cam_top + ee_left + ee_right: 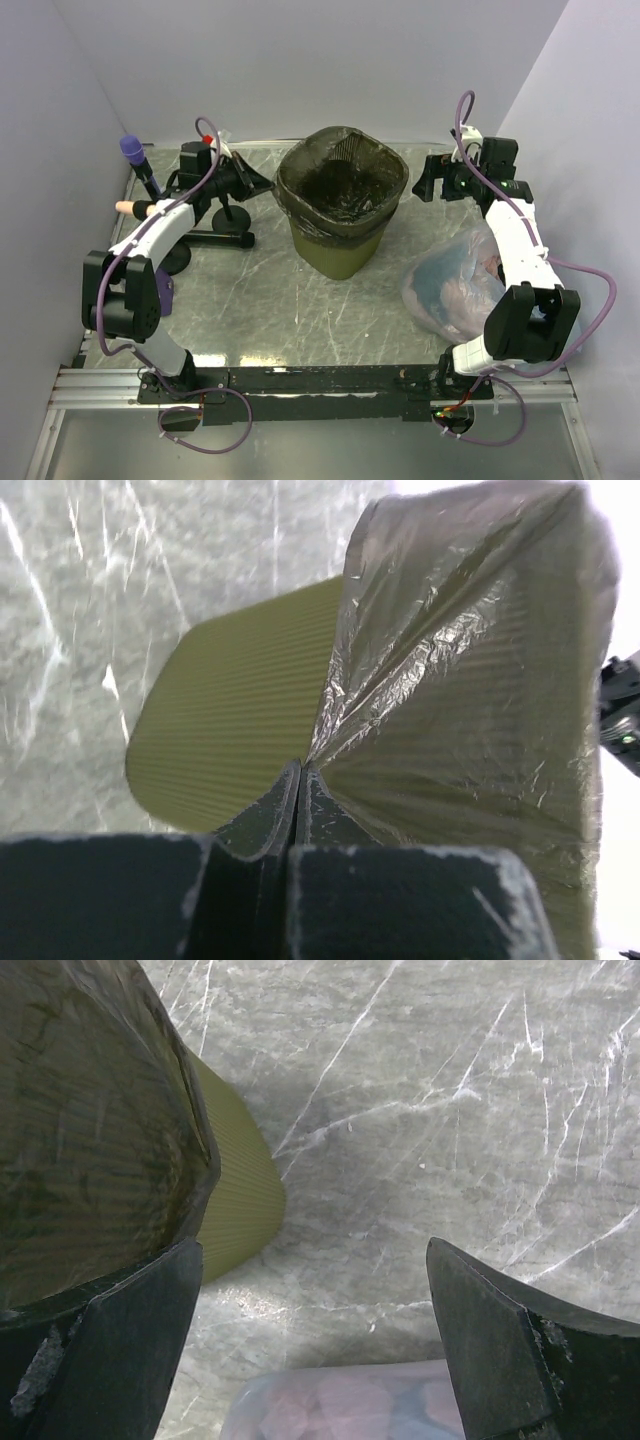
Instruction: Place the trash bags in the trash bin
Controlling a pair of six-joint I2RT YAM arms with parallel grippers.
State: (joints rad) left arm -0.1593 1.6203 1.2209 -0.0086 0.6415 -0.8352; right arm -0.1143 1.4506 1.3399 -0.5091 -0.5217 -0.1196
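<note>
On a grey marbled table (260, 300), the bin (345, 250) at upper centre was found lined with the dark bag (345, 190), folded over its rim. The bag was pinched by the clenched left claw (298, 780); the right claw (312, 1248) was spread, empty. Only letting go seemed left. No writing could be read.

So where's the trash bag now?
Top view: the trash bag lines the trash bin, centre of the table, its left edge pinched by the left pincer.
</note>
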